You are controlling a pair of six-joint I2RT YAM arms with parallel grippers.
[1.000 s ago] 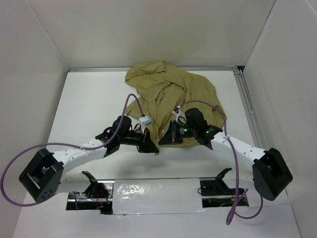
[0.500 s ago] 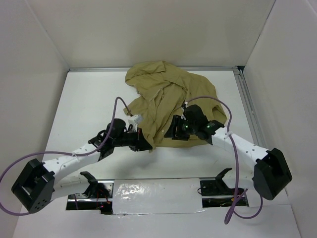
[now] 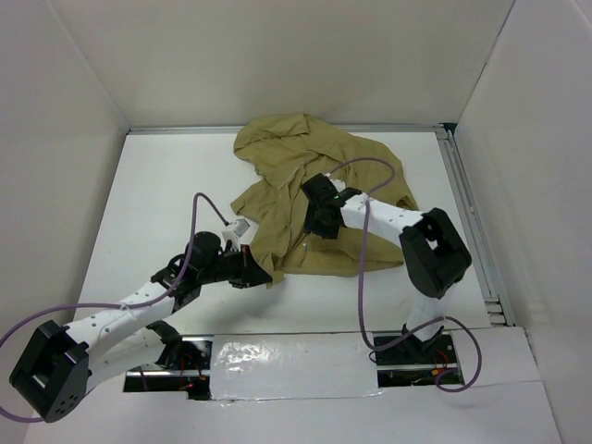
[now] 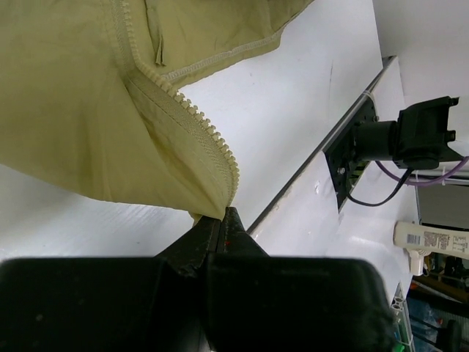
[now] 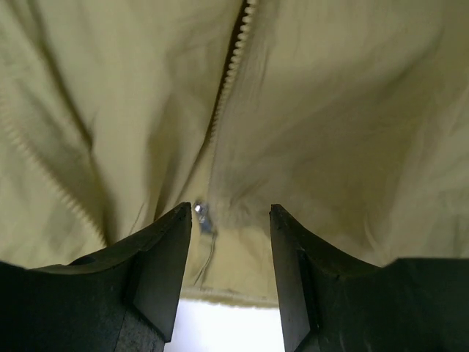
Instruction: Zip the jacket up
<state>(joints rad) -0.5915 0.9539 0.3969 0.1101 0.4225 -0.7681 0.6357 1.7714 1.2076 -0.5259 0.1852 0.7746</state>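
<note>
Two pincers: the left pincer (image 4: 220,214) is clamped on the hem corner of the jacket (image 3: 314,157), just at the foot of one row of zipper teeth (image 4: 192,117). The right pincer (image 5: 231,220) stands wide, its fingers (image 5: 165,257) on either side of the slider and not touching it.
Jacket: crumpled on the far middle of the table (image 3: 166,185), close to the back wall, with its near hem towards the arms.
Slider: a small metal piece (image 5: 201,214) low on the zipper near the hem. It sits closer to the finger on the left of the right wrist view than to the other.
Step in hand: most likely taking hold of the slider while the left pincer anchors the hem.
Doing it well: shift the right pincer slightly towards the slider so it sits centred, then lower and close on the metal alone, not on the cloth.
Tension: the left pincer should draw the hem towards the near edge so the teeth lie straight, and the pull should follow the teeth.
Risk: the loose folds beside the track could catch.
Unclear: whether both rows of teeth are seated in the slider.
</note>
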